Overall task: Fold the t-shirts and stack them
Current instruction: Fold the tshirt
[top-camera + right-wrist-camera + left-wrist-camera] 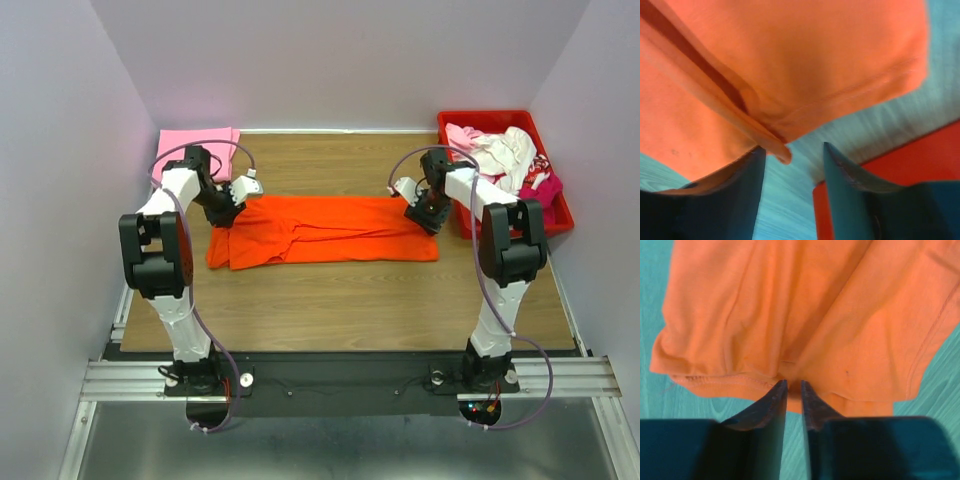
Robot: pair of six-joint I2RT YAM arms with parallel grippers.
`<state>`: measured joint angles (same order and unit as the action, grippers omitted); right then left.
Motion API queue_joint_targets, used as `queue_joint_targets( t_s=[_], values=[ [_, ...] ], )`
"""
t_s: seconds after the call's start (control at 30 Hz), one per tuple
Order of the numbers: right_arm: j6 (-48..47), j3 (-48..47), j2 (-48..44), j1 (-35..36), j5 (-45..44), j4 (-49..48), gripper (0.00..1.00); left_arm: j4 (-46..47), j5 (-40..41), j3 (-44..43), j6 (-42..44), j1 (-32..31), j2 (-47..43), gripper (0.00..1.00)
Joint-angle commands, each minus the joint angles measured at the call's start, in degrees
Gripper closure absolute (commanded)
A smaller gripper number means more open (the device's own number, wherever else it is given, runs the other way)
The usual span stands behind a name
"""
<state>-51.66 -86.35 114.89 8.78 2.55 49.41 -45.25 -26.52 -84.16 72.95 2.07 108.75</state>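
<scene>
The orange t-shirt (pixel 330 235) lies in the middle of the table (pixel 350 300) as a long band, its long axis running straight across from one arm to the other. Each gripper sits low at a far corner of it, so the cloth stretches from each toward the other and toward me.

The left gripper (pixel 228 212) is at the rumpled end. On its wrist view the fingers are parted by a narrow slit, with the stitched hem right at their tips and, as far as I can judge, not clamped. The right gripper (pixel 425 215) is at the squarer end. Its jaws stand plainly apart, a folded edge lies against one finger, and nothing is held.

The shirt looks doubled lengthwise. It is flat and neat on the right, bunched and wider on the left, with a crease along the middle.

A folded pink t-shirt (pixel 195 140) waits in the far left corner, nearer the left arm. More shirts are heaped in the red crate (pixel 490 117), just beside the right gripper.
</scene>
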Motion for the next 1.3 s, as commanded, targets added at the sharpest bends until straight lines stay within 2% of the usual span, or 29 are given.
queue_joint_targets(
  t_s=[0.0, 0.03, 0.17, 0.2, 0.33, 0.53, 0.8, 0.97, 1.0, 1.03, 1.07, 1.1, 1.17, 1.2, 1.27],
  values=[
    [4.0, -3.2, -4.1, -1.3, 0.2, -0.2, 0.43, -0.1, -3.7, -2.7, -4.4, 3.2, -2.7, 0.48],
    [6.0, -3.1, -5.3, -1.6, 0.6, -0.2, 0.42, 0.3, -4.6, -2.4, -5.6, 4.5, -3.5, 0.35],
    [10.9, 1.4, -10.6, -3.1, 5.1, 0.6, 0.42, -2.5, -8.6, 0.7, -7.1, 9.8, -9.6, 0.31],
    [11.9, 2.5, -11.5, -4.0, 6.1, 1.0, 0.42, -2.6, -8.9, 3.4, -7.3, 10.8, -10.8, 0.23],
    [17.3, 7.0, -13.8, -6.4, 12.2, 2.6, 0.42, -2.0, -11.3, 11.6, -7.0, 15.5, -15.8, 0.23],
    [22.7, 12.3, -14.1, -7.7, 17.0, 2.3, 0.43, 0.1, -13.7, 20.9, -6.8, 17.8, -18.8, 0.23],
    [27.5, 12.3, -10.2, -8.5, 19.3, -2.5, 0.44, 5.8, -14.6, 24.7, -7.8, 17.7, -16.4, 0.24],
    [28.7, 11.4, -7.1, -8.5, 20.0, -3.9, 0.5, 6.5, -15.5, 24.7, -8.0, 17.8, -13.3, 0.35],
    [28.8, 11.2, -6.6, -8.5, 19.7, -4.2, 0.53, 6.8, -15.3, 24.8, -8.0, 17.8, -13.0, 0.37],
    [28.7, 10.8, -6.3, -8.5, 19.2, -4.3, 0.6, 7.0, -15.1, 24.9, -8.1, 17.7, -12.7, 0.39],
    [28.8, 10.6, -6.0, -8.5, 19.1, -4.4, 0.63, 7.2, -15.0, 24.9, -8.1, 17.8, -12.4, 0.44],
    [28.8, 10.3, -5.5, -8.5, 19.0, -4.5, 0.71, 7.3, -14.9, 24.8, -8.3, 17.8, -11.6, 0.48],
    [28.8, 10.1, -4.9, -8.5, 18.5, -4.3, 0.83, 6.7, -14.6, 24.3, -8.3, 17.7, -10.3, 0.65],
    [28.9, 10.0, -4.9, -8.5, 18.5, -4.2, 0.83, 6.2, -14.5, 24.3, -8.3, 17.8, -10.1, 0.71],
    [28.4, 10.6, -5.5, -8.5, 17.6, -4.2, 0.9, 5.1, -13.8, 24.5, -7.6, 17.8, -10.0, 0.86]
  ],
)
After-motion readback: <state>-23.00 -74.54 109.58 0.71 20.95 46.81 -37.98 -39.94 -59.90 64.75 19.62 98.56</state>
